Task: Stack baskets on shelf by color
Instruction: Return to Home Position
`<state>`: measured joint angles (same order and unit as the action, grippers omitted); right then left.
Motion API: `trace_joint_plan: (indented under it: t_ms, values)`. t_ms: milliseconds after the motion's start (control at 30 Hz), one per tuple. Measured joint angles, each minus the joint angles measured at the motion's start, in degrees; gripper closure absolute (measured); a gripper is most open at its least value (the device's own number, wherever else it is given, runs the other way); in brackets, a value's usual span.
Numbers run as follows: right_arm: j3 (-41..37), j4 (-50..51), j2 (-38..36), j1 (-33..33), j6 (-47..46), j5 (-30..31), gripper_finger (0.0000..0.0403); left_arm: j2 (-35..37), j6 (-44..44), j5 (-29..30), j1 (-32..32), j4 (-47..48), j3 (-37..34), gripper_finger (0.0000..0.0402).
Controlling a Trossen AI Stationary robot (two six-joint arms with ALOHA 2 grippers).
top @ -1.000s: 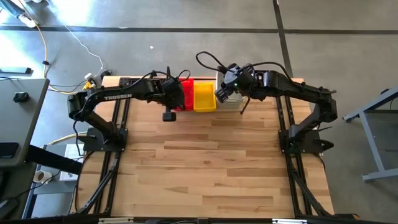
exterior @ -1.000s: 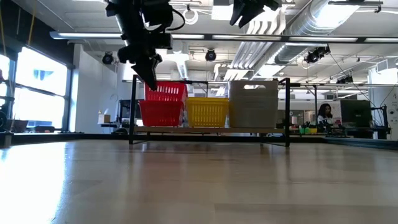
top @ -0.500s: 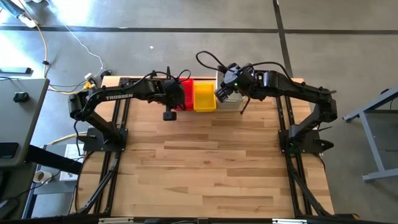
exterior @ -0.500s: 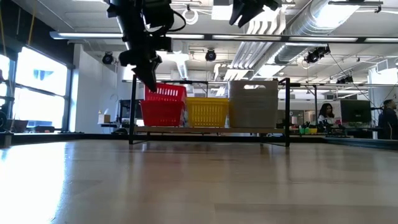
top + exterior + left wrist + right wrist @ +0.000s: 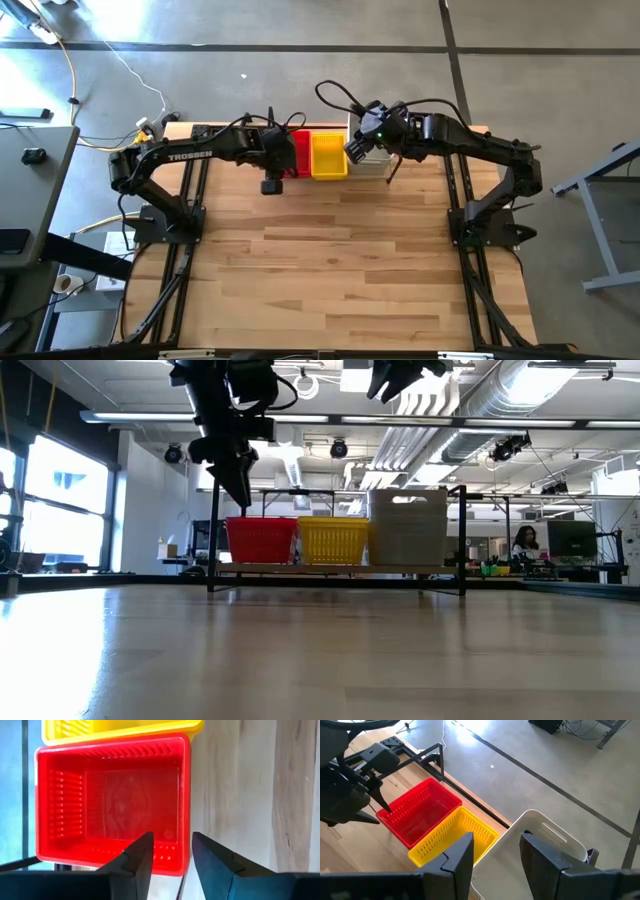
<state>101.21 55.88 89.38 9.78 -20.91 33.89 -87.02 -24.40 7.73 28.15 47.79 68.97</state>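
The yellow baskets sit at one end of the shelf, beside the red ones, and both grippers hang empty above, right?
Not quite: the yellow baskets sit in the middle of the shelf, between the red baskets and the grey-white baskets, as the low view shows. The left gripper and right gripper do hang open and empty above.

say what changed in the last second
The top red plastic mesh basket, tilted up before, has dropped level into its stack on the black wire shelf. The left end effector, open, stays above it. The yellow mesh baskets, grey-white baskets and right end effector are unchanged.
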Motion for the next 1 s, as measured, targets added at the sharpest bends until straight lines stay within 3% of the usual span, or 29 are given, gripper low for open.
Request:
trace_joint_plan:
  t_ms: [300, 700, 1000]
  values:
    - [0.0, 0.2, 0.0, 0.0, 0.3, -0.1, 0.0259, 5.1, 7.1, 0.1, -1.4, 0.4, 0.0, 0.0264]
    - [0.0, 2.1, 0.0, -0.1, 0.1, -3.2, 0.0259, 17.7, 22.7, -7.5, -7.2, -0.3, -0.2, 0.0268]
    - [0.0, 1.8, 0.0, -0.3, -2.9, -11.5, 0.0259, 29.7, 32.0, -6.1, -12.3, -14.9, -13.2, 0.0268]
